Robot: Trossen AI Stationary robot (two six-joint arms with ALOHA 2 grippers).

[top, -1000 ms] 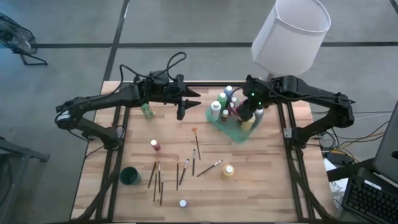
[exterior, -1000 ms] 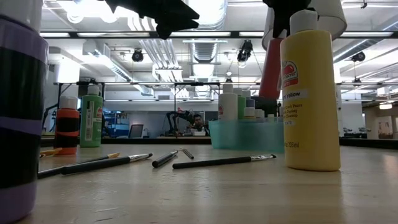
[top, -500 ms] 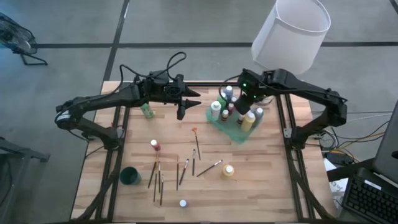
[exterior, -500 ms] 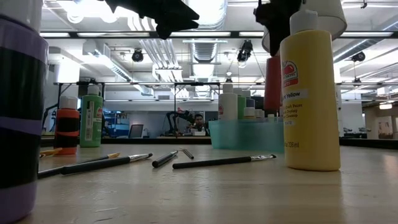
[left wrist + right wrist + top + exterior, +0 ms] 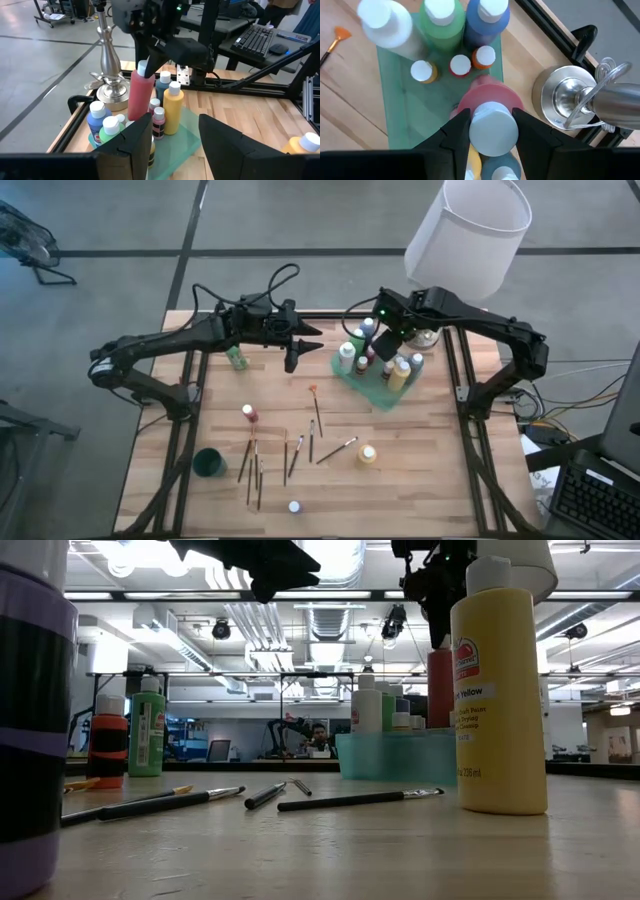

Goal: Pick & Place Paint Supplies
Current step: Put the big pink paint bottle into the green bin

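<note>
A red paint bottle (image 5: pixel 140 95) with a white cap hangs over the translucent green tray (image 5: pixel 375 395), among several bottles standing there. My right gripper (image 5: pixel 492 130) is shut on it from above; in the high view this gripper (image 5: pixel 385 338) hides the bottle. The bottle's lower end is hidden behind the tray's other bottles. My left gripper (image 5: pixel 175 135) stands open and holds nothing, raised over the table left of the tray (image 5: pixel 192 132). Thin brushes (image 5: pixel 255 460) and loose bottles lie on the near half of the table. My right gripper pinches the red bottle's white cap (image 5: pixel 492 117) between its two fingers (image 5: pixel 455 135), one on each side. The fingers come steeply from above. The bottle hangs below them, nearly upright; whether its bottom stands on the tray I cannot tell.
A silver lamp base (image 5: pixel 565 97) with a white shade (image 5: pixel 470 230) stands just behind the tray. A green bottle (image 5: pixel 237 358), a small red bottle (image 5: pixel 248 413), a yellow bottle (image 5: pixel 368 454) and a dark green cup (image 5: pixel 208 462) stand on the table.
My right gripper has gone toward the table's back edge and down with the red bottle. The bottle has sunk between the tray's bottles and swung from tilted to nearly upright.
</note>
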